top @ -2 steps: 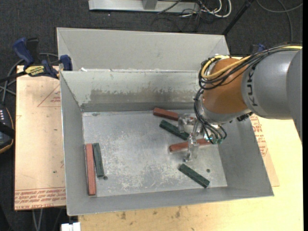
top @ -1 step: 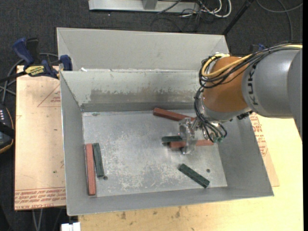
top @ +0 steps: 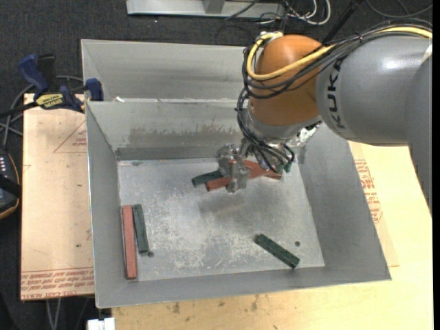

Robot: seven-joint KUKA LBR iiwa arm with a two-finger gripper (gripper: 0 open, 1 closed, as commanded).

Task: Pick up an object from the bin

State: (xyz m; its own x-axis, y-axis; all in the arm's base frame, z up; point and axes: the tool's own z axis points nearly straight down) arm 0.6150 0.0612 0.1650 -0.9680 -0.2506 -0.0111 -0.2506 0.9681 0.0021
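My gripper (top: 234, 175) hangs over the middle of the bin, a little toward the back. Its fingers are shut on a flat red stick (top: 221, 182) that lies crosswise between them; its other end (top: 265, 171) comes out on the right. The end of a dark green stick (top: 203, 179) juts out to the left just beside the red one. I cannot tell whether that green stick is clamped too. A faint shadow lies on the bin floor below the sticks, so they look raised off it.
Along the left side of the floor a long red stick (top: 128, 243) and a shorter dark green stick (top: 140, 229) lie side by side. Another dark green stick (top: 277, 250) lies at the front right. The arm's orange cover and cables hang over the back right.
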